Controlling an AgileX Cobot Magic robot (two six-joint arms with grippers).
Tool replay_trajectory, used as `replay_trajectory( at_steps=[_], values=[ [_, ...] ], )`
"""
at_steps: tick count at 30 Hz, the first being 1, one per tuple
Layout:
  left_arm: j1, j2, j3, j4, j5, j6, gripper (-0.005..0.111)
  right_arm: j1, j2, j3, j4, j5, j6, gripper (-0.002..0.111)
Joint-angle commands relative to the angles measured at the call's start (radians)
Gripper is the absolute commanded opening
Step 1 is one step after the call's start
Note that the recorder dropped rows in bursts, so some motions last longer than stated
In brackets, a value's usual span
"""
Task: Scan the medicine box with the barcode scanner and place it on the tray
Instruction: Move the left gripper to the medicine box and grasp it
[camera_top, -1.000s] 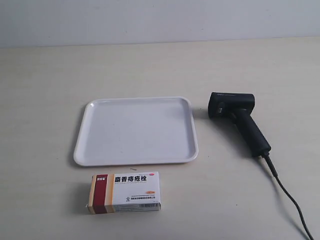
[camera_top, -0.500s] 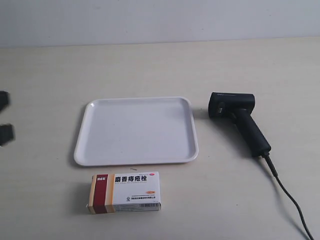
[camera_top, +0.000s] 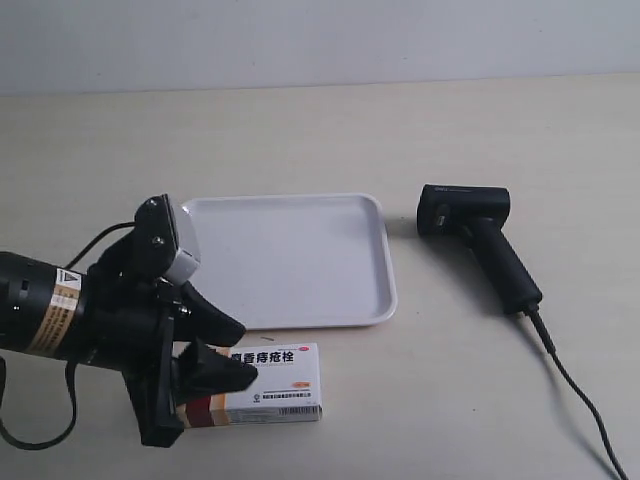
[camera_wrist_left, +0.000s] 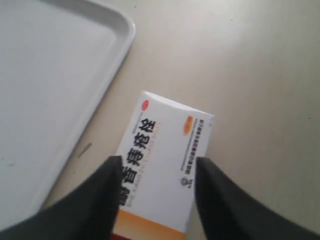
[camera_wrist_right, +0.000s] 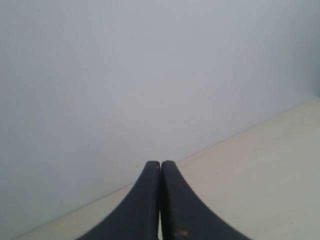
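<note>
The white medicine box with its dark red and tan end lies flat on the table just in front of the tray. My left gripper hangs open over the box's banded end, one finger on each side of the box, fingertips wide apart. The white tray corner shows beside the box. The black barcode scanner lies on its side to the tray's right, cable trailing toward the front edge. My right gripper is shut, empty, facing the wall, and does not show in the exterior view.
The scanner's black cable runs across the table at the front right. A pale wall stands behind the table's far edge.
The left arm has swept in from the exterior view's left edge and now hovers over the medicine box with its fingers astride it. Box, tray and scanner have not moved.
</note>
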Motion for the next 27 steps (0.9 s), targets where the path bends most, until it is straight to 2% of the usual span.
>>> replay_trajectory(
  at_steps=[1,5,8,11,14,18,20,22,23,24,26,27],
  values=[
    [-0.018,0.003,-0.008,0.016,-0.059,0.095,0.072,0.002,-0.006,0.006,0.003,-0.009,0.001,0.0],
    [-0.018,0.003,-0.008,0.057,-0.055,0.158,0.087,0.002,-0.006,0.006,0.003,-0.011,0.001,0.0],
    [-0.026,0.003,-0.008,0.075,-0.01,0.174,0.092,0.002,-0.006,0.006,0.003,-0.011,0.001,0.0],
    [-0.079,0.014,-0.008,0.069,0.073,0.19,0.092,0.002,-0.006,0.006,0.003,-0.011,0.001,0.0],
    [-0.114,0.066,-0.008,-0.019,0.193,0.252,0.092,0.002,-0.006,0.006,0.003,-0.011,-0.001,0.0],
    [-0.114,0.108,-0.017,-0.073,0.182,0.315,0.091,0.002,-0.006,0.006,0.003,-0.011,-0.001,0.0],
    [-0.114,0.108,-0.019,-0.076,0.163,0.322,0.081,0.002,-0.006,0.006,0.003,-0.011,-0.001,0.0],
    [-0.114,0.108,-0.019,-0.076,0.177,0.322,0.058,0.002,-0.006,0.006,0.003,-0.007,-0.001,0.0],
    [-0.114,0.108,-0.019,-0.076,0.177,0.322,0.039,0.002,-0.006,0.006,0.003,-0.007,-0.001,0.0],
    [-0.114,0.108,-0.019,-0.076,0.177,0.322,0.029,0.002,-0.006,0.006,0.003,-0.007,-0.001,0.0],
    [-0.114,0.106,-0.019,-0.073,0.177,0.33,0.0,0.002,-0.006,0.006,0.005,-0.023,0.008,0.0],
    [-0.114,0.097,-0.022,-0.073,0.177,0.333,0.001,0.002,-0.006,0.006,0.009,-0.033,0.016,0.0]
  ],
)
